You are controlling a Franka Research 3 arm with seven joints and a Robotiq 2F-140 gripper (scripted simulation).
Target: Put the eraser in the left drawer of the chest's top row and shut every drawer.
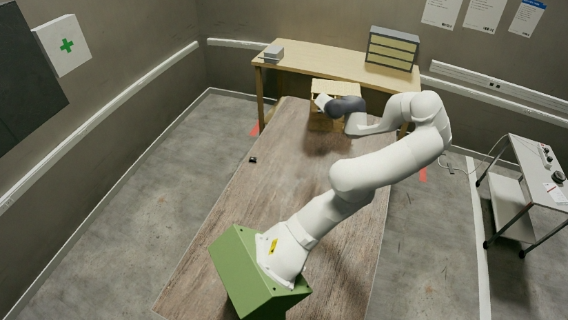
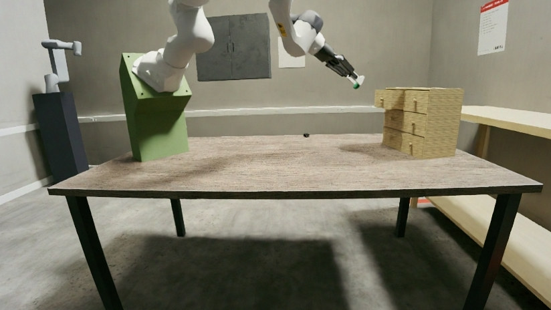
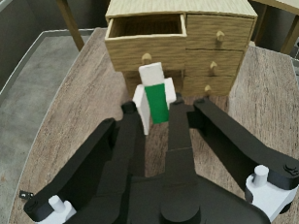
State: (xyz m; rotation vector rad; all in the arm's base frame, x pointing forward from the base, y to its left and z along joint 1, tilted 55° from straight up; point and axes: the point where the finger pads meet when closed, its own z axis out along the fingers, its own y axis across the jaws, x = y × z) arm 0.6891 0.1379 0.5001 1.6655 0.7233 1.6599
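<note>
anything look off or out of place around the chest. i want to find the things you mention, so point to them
Only the top left drawer [image 2: 381, 99] [image 3: 146, 47] stands out: it juts from the chest [image 2: 443, 123] [image 3: 220, 6] while the others look shut. No spill or damage shows.

Drab walls [image 1: 278, 23] [image 2: 346, 49], grey concrete floor [image 1: 138, 206] [image 2: 231, 265].

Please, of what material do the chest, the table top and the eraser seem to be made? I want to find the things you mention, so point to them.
The chest [image 1: 336, 85] [image 2: 443, 123] [image 3: 182, 6]: probably pale wood, matt, since grain lines run across it.
The table top [image 1: 286, 158] [image 2: 269, 169] [image 3: 78, 96]: brownish wood or wood-look laminate, dull, with streaky grain.
The eraser [image 2: 356, 85] [image 3: 157, 103]: perhaps rubber, with a smooth green band, maybe a card sleeve.
</note>
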